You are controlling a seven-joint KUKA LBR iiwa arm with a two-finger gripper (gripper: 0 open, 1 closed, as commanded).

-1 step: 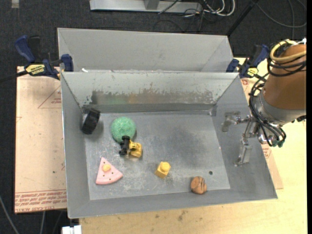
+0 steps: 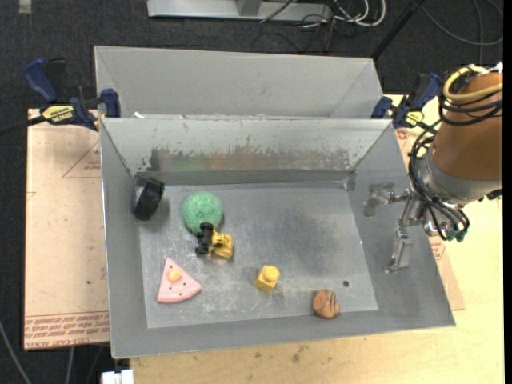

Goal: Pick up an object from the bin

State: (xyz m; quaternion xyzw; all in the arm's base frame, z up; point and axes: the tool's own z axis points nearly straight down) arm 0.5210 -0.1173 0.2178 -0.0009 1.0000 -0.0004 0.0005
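Camera view shows the end effector [image 2: 386, 227] hanging over the right sloping wall of the bin [image 2: 240, 138]. Its two fingers seem spread wide with nothing between them, and it is well apart from every loose thing on the floor. The step in hand looks like the approach, with no thing yet singled out. Nearest lies a brown rounded lump [image 2: 325, 303] at the front right, perhaps a nut or biscuit; a small yellow block [image 2: 268, 278] sits further left. The next move calls for travelling left and down over one of them, straddling it before closing.
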